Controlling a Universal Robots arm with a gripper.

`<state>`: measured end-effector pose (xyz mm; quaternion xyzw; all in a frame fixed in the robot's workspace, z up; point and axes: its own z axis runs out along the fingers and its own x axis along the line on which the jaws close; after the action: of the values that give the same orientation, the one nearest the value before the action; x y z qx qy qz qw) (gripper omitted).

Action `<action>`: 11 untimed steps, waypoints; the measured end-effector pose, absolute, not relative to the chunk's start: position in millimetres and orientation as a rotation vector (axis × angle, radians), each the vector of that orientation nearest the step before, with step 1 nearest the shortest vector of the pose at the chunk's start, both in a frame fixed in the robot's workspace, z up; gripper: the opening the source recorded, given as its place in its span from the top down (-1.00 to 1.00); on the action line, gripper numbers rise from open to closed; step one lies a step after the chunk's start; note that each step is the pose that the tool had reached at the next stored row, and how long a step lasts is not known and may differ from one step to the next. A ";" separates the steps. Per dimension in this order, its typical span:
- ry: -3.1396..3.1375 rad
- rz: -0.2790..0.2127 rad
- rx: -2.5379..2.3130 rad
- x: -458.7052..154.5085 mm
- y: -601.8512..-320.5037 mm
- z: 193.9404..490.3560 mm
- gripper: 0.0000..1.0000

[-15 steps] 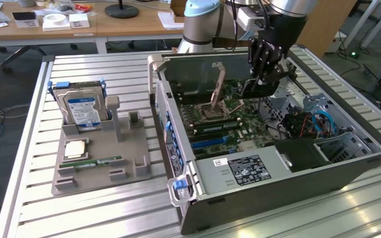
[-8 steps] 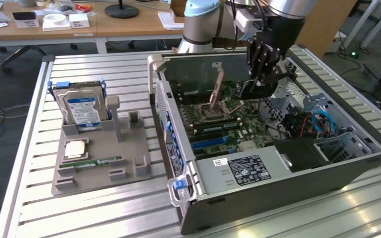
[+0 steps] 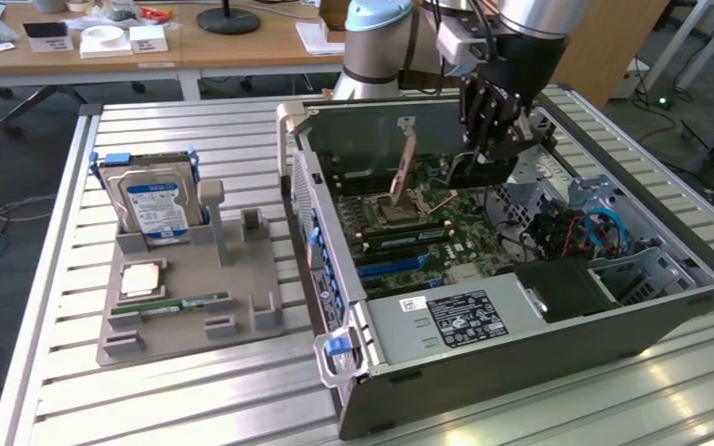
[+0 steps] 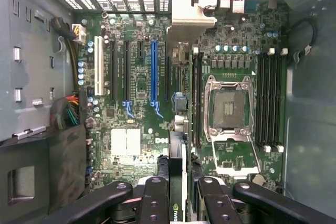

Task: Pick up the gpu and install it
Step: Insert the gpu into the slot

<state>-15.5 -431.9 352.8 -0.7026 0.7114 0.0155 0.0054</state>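
Note:
My gripper (image 3: pixel 491 139) hangs inside the open computer case (image 3: pixel 654 307), above the motherboard (image 3: pixel 438 232). It is shut on the gpu (image 3: pixel 476 171), a dark flat card held on edge below the fingers. In the wrist view the gpu (image 4: pixel 177 182) shows edge-on between the two black fingers (image 4: pixel 155 200) of the gripper (image 4: pixel 184 205), with a green logo near its lower end. The card hovers over the board, beside the blue expansion slot (image 4: pixel 154 72) and apart from it.
A grey holder (image 3: pixel 245 307) at the exterior view's left carries a silver hard drive with a blue label (image 3: pixel 152 204) and a green RAM stick (image 3: pixel 190 304). Inside the case the CPU socket (image 4: pixel 229 108) has its lid raised (image 3: pixel 401 172); a power supply (image 3: pixel 450 316) and cables (image 3: pixel 580 232) flank the board.

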 end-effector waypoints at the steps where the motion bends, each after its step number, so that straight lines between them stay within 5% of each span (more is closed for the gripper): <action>1: 2.227 0.048 -2.200 -15.9 -431.8 352.4 0.48; 11: 2.229 0.045 -2.201 -21.9 -431.5 344.6 0.48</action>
<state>-21.9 -431.5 344.6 -0.7026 0.7114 0.0145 0.0044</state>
